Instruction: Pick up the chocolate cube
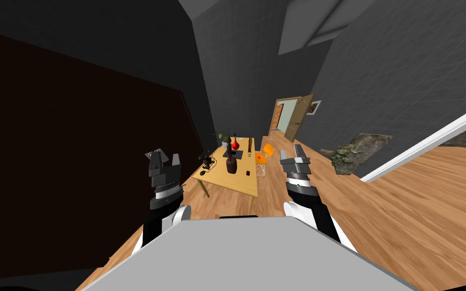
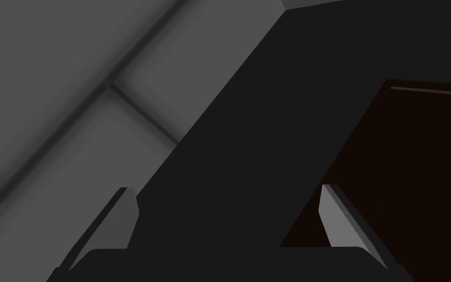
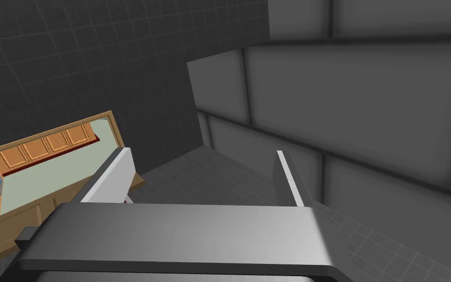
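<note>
- Far ahead across the wooden floor (image 1: 404,202), a small dark cube (image 1: 247,173) sits on a light wooden table (image 1: 227,181), toward the table's nearer right part. It is too small to read in detail, but I take it to be the chocolate cube.
- Both arms are raised on either side of the chest, well apart from the table. The left gripper (image 1: 165,156) has its fingers spread with nothing between them. The right gripper (image 1: 298,151) is likewise spread and empty.
- The step in hand looks like the approach, since the cube is out of reach from this spot.
- To do it well, drive up to the table's near edge and stop before touching it. The right arm seems the better choice, as the cube lies on that side.
- For the grasp, come down from above with the fingers wide, then close on two opposite flat faces of the cube.
- A dark brown bottle-shaped vase (image 1: 232,164) stands in front of a dark mat close to the left of the cube and could be knocked over.
- An orange chair (image 1: 267,151) stands just beside the table's right side and may crowd the base.
- Farther back on the table are a black microscope-like device (image 1: 207,160), a red vase (image 1: 235,144) and a potted plant (image 1: 224,137).
- The walls are dark grey tile. An open wooden door (image 1: 297,117) stands beyond the table, and a very dark brown panel (image 1: 75,151) covers the left wall.
</note>
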Available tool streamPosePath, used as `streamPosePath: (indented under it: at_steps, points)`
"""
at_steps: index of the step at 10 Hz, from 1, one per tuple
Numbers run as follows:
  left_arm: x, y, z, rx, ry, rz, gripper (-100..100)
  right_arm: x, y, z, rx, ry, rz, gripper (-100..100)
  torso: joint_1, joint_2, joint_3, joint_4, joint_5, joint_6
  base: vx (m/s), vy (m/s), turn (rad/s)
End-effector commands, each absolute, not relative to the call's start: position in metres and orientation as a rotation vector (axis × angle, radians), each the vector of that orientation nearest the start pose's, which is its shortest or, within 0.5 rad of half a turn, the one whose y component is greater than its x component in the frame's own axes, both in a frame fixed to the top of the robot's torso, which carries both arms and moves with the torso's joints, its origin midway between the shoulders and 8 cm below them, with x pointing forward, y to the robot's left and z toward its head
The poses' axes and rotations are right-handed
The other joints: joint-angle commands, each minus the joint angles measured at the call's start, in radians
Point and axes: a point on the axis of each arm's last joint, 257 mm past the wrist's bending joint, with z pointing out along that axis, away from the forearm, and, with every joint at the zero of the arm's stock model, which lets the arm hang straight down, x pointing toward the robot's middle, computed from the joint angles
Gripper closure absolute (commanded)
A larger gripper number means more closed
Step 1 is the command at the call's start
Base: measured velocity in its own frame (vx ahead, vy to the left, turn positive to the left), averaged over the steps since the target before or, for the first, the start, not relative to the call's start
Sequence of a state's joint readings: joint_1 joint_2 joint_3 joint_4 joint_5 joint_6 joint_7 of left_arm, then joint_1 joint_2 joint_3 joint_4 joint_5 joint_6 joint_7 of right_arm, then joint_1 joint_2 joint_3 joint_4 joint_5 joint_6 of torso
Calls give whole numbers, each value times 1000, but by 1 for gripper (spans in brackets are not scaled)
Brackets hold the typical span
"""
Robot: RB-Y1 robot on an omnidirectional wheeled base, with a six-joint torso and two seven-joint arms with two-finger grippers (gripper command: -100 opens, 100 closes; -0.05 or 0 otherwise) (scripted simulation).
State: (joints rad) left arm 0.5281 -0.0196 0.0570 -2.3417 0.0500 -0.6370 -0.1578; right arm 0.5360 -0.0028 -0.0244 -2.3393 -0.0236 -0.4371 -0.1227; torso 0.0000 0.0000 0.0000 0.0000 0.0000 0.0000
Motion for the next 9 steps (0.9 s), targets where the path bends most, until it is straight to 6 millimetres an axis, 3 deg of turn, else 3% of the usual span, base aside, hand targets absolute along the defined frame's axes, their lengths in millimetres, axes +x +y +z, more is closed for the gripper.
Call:
streamPosePath:
  at_steps: [1,5,9]
  points:
    - [298,299,67,-502,479,-1147,0,341,-295,18,736,636,1358,-100,0,0,0,0,0,0,-3,35,44]
    - [298,299,67,-502,479,-1147,0,349,-308,-18,754,762,1268,-100,7,1,1,0,1,0,-16,91,63]
    - [298,299,67,-502,479,-1147,0,355,-333,-78,811,927,1140,-100,6,1,0,0,1,0,-8,107,135]
